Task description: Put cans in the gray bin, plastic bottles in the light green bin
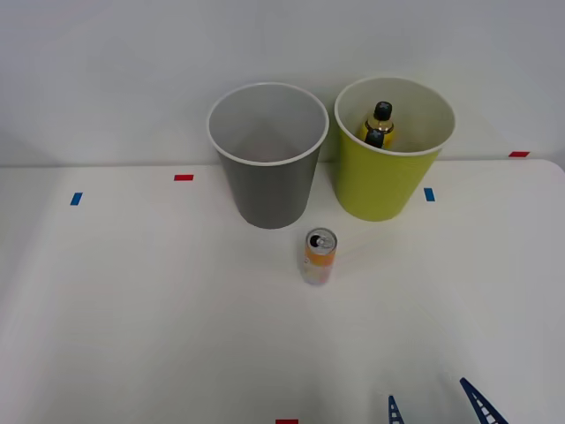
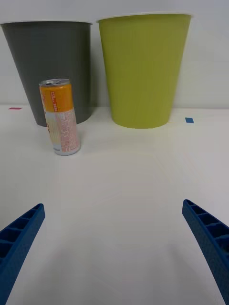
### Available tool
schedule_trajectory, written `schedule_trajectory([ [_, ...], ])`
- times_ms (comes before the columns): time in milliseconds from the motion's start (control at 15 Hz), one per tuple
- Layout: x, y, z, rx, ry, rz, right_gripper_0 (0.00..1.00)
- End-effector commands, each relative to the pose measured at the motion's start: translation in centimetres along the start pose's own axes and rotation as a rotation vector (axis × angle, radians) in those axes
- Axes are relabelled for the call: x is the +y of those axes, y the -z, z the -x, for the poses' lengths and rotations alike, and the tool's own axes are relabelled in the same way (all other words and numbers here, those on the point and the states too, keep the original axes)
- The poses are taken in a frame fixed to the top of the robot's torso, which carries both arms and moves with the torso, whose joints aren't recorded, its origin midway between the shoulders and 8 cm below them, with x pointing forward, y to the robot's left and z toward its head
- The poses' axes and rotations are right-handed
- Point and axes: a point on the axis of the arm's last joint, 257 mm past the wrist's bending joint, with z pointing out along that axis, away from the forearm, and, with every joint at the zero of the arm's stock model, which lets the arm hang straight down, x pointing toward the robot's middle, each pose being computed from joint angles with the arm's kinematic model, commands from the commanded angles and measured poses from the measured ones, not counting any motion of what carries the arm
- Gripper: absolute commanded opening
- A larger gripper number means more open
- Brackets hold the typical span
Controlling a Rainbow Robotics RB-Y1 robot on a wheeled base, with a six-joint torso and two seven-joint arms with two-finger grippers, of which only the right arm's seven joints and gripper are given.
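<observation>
Can (image 1: 320, 255) upright before gray bin (image 1: 267, 172) | pincer (image 1: 434, 408) spread, well apart

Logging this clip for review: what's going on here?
A sorting job is partway done. Two bottles already sit in the green bin. The can stands upright on the table in front of the gray bin, untouched. The right end effector is open, holds nothing, and faces the can from a distance.

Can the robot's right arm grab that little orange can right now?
Probably yes. The can stands upright on bare table, apart from the gray bin, and the right gripper faces it with jaws open.
</observation>
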Motion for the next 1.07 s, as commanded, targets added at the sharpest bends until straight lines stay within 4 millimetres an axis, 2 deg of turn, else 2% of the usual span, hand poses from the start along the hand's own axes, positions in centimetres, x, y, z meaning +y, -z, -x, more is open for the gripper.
schedule_trajectory([
  [67, 1.2, -0.2, -1.2, 0.018, -0.033, 0.031, 1.0],
  [267, 3.6, -1.6, 1.9, -0.059, -0.068, 0.121, 1.0],
  [400, 4.2, -2.1, 2.6, -0.084, -0.111, 0.162, 1.0],
  [600, 4.1, -3.1, 3.4, -0.113, -0.114, 0.209, 1.0],
  [733, 4.8, -3.8, 3.6, -0.121, -0.091, 0.231, 1.0],
  [1067, 4.9, -5.9, 5.3, -0.197, 0.038, 0.149, 1.0],
])
